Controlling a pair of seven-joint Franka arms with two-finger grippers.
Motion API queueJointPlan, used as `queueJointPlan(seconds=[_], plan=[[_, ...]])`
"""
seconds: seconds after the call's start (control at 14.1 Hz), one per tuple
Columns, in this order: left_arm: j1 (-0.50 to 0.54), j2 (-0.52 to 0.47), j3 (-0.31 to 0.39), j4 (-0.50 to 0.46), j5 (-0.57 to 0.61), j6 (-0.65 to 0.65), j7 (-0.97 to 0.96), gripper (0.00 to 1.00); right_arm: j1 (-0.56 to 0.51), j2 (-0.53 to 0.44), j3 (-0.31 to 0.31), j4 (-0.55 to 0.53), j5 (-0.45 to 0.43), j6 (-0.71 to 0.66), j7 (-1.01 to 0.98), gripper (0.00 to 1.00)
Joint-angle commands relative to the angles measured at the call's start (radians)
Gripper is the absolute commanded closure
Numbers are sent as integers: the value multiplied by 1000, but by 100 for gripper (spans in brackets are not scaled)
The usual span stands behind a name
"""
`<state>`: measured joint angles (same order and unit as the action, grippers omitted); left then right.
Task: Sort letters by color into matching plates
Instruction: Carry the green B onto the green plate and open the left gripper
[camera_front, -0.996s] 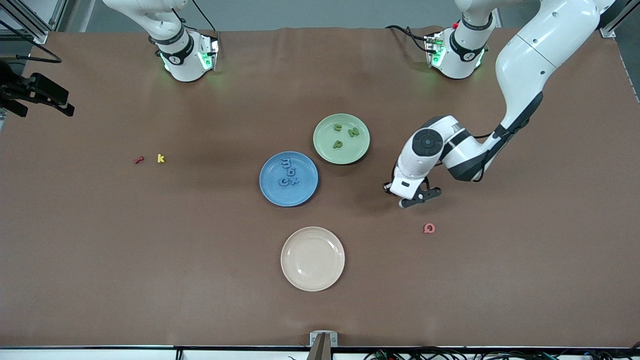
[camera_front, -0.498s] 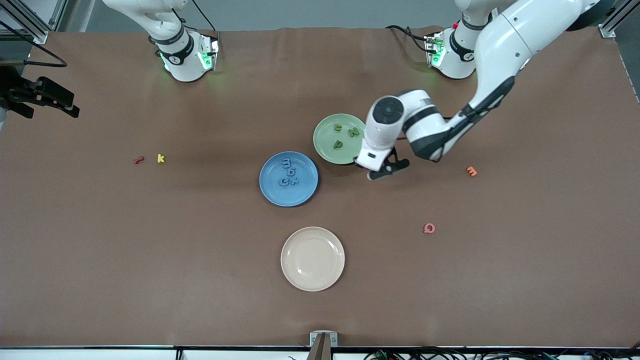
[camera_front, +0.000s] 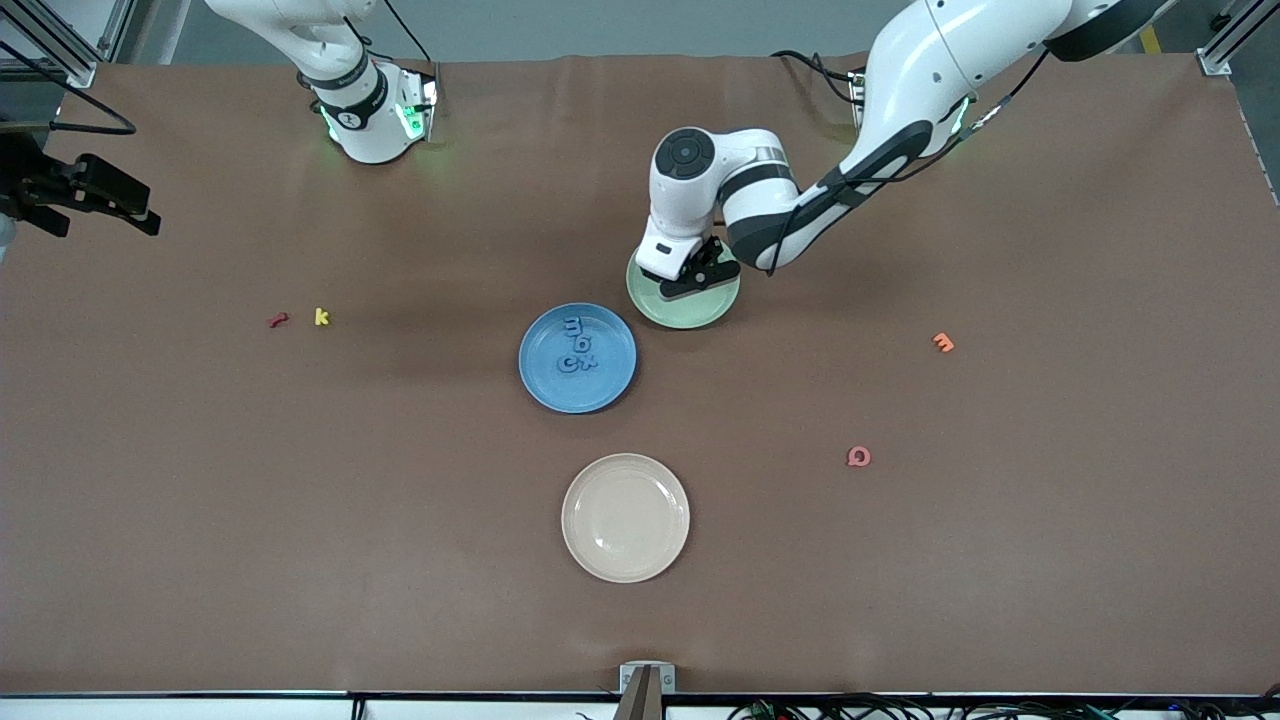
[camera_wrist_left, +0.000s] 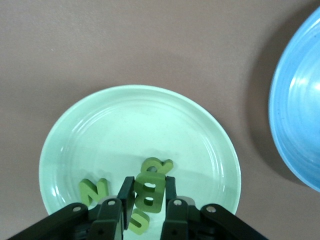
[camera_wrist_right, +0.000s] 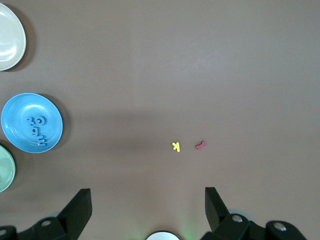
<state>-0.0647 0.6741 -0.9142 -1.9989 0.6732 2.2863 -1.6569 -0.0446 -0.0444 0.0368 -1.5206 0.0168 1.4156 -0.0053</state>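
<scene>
The left gripper (camera_front: 693, 284) hangs over the pale green plate (camera_wrist_left: 100, 130), clamped on a green letter (camera_wrist_left: 150, 192) that hides part of the letters (camera_wrist_left: 93, 190) lying there. The right gripper (camera_wrist_right: 147, 200) waits, fingers spread, holding nothing. 4 blue letters (camera_front: 577, 345) lie in the blue plate (camera_front: 545, 385) mid-table.

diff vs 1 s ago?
The left claw, shut on a green letter, swung from over bare table near the pink letter to over the green plate; the orange letter is uncovered. The right claw waits open. Blue plate, cream plate, yellow and red letters unchanged.
</scene>
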Motion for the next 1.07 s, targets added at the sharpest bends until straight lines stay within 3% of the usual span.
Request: queueJointPlan(seconds=[0.0,0.28,0.43,0.5,0.57,0.64,1.0], plan=[[-55,12,41,26,-12,-18,-10,83,0,-41,8,-44,5,8,-13,0],[-80,27,60,35,-12,-16,-10,80,52,-54,-44,-56,5,11,-13,0],[-83,28,60,34,-12,-16,-9,73,54,-54,-48,-56,5,11,-13,0],[-84,27,60,34,-12,-16,-6,46,52,-54,-48,-58,5,11,-13,0],[-83,25,58,34,-12,-16,-1,8,52,-54,-48,-58,5,11,-13,0],[-77,21,58,32,-12,-16,3,4,52,-55,-48,-58,5,11,-13,0],[-38,-8,55,61,-12,-18,5,3,52,-84,-48,-94,5,40,-15,0]])
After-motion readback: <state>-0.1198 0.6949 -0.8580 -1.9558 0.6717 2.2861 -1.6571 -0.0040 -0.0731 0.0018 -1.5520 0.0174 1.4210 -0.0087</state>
